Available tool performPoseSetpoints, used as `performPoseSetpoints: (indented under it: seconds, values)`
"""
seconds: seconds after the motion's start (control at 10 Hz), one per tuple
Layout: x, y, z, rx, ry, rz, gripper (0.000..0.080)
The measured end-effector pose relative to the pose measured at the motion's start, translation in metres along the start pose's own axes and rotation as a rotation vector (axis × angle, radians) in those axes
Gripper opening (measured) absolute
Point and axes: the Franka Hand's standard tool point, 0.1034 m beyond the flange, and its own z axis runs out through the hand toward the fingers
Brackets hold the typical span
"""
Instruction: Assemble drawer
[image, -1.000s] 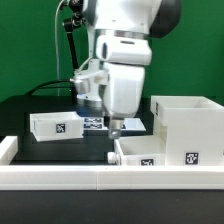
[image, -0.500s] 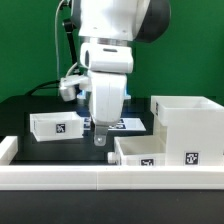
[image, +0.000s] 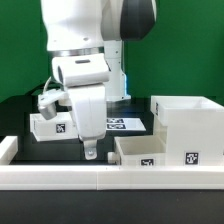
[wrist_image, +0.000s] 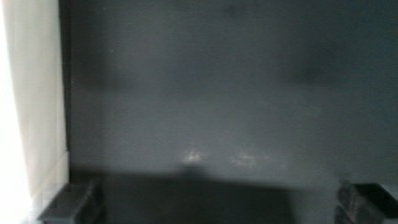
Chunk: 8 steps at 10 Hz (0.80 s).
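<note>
Arm's swung over to the exterior view's left vs. 1 s ago, when it hung nr the middle. Your gripper (image: 91, 152) now sits low over the dark bench (image: 30, 146), just off the left corner of the front small box (image: 150, 152), w/ a small gap between them. You're holding nothing: the wrist view shows the two fingers (wrist_image: 71, 203) spread wide at opp. sides of the frame, only bare bench (wrist_image: 214, 110) between. Can't tell from either view whether the tips touch the bench.

Drawer parts haven't shifted. You've got the large case (image: 186, 122) at the exterior view's right, open top up, tag low on its front face. Just beside it on the left is the front small box, right behind the border rail (image: 60, 178); touching the case or not, can't tell. Over on the left the rear small box (image: 45, 126) is partly hidden by the arm, well apart from the other two. Behind the arm the marker board (image: 128, 124) lies flat btwn that box and the case. Wrist view also has a white strip (wrist_image: 22, 100) along one side; can't tell which part it is.
</note>
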Motion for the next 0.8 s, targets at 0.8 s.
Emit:
performPoseSetpoints:
  seconds: [0.8]
  values:
    - [0.030,-0.002,0.017,-0.004,0.024,0.046,0.0649]
